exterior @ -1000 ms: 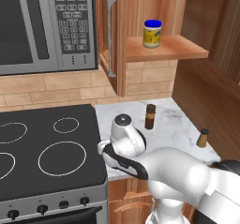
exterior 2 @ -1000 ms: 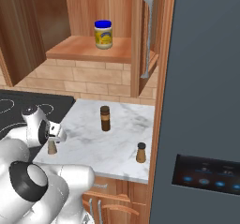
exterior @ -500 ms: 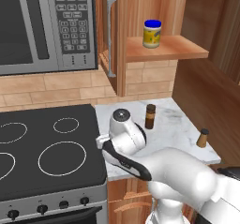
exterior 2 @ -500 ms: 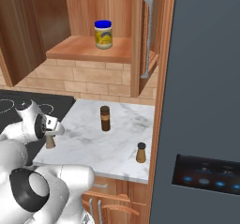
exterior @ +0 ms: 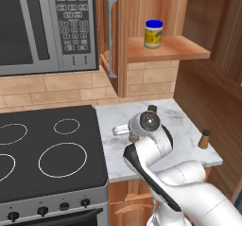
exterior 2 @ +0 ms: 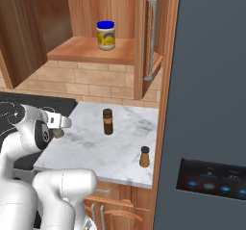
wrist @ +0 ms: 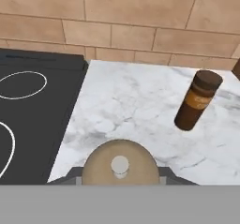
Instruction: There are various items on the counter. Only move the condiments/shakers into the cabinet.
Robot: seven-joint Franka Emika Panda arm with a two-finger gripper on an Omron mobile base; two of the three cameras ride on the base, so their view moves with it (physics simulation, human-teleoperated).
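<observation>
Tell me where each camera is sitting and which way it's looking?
Left base view: behind the arm on its left, looking forward and down at the counter, stovetop and cabinet; white arm at lower right.
Right base view: behind on the right, looking at the same counter; arm at lower left.
Hand view: on the hand, looking along the end effector, shut on the beige shaker.
All three share the dark brown cylinder; both base views share the yellow jar.
</observation>
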